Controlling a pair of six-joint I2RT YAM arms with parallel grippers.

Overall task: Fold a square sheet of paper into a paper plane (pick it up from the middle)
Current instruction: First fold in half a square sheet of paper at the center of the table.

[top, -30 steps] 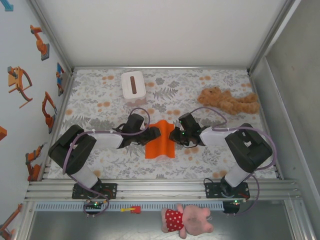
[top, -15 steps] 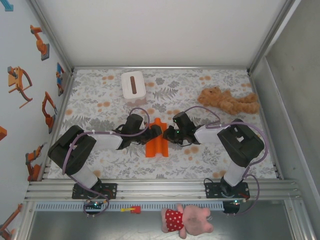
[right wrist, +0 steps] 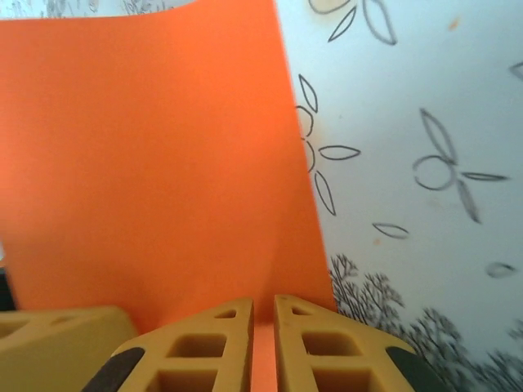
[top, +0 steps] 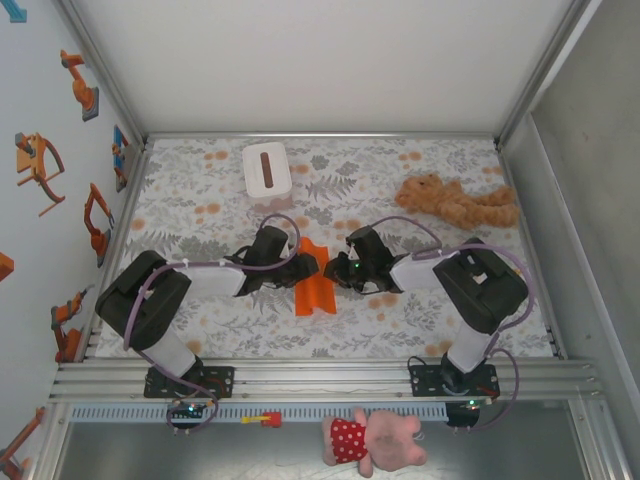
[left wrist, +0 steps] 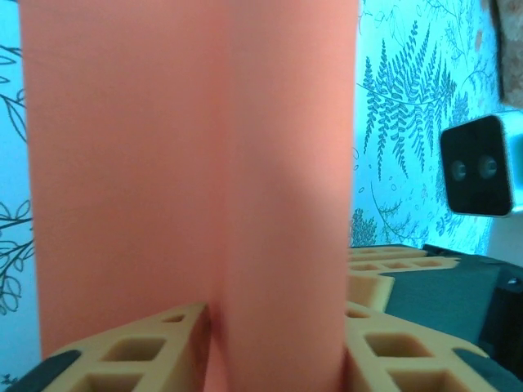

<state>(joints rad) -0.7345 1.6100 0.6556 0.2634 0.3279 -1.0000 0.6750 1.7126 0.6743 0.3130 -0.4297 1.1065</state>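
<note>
At mid-table, left gripper [top: 316,265] and right gripper [top: 336,271] each pinch the buckled square sheet of paper [top: 314,293]

The table [top: 190,215] is covered with a floral cloth. A white tissue box [top: 267,170] sits at its far left and a tan plush toy [top: 455,203] at its far right. Orange paper [top: 314,287] stands bunched mid-table.

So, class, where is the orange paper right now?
From above, the orange paper sits mid-table, bunched up between the left gripper and the right gripper.
</note>
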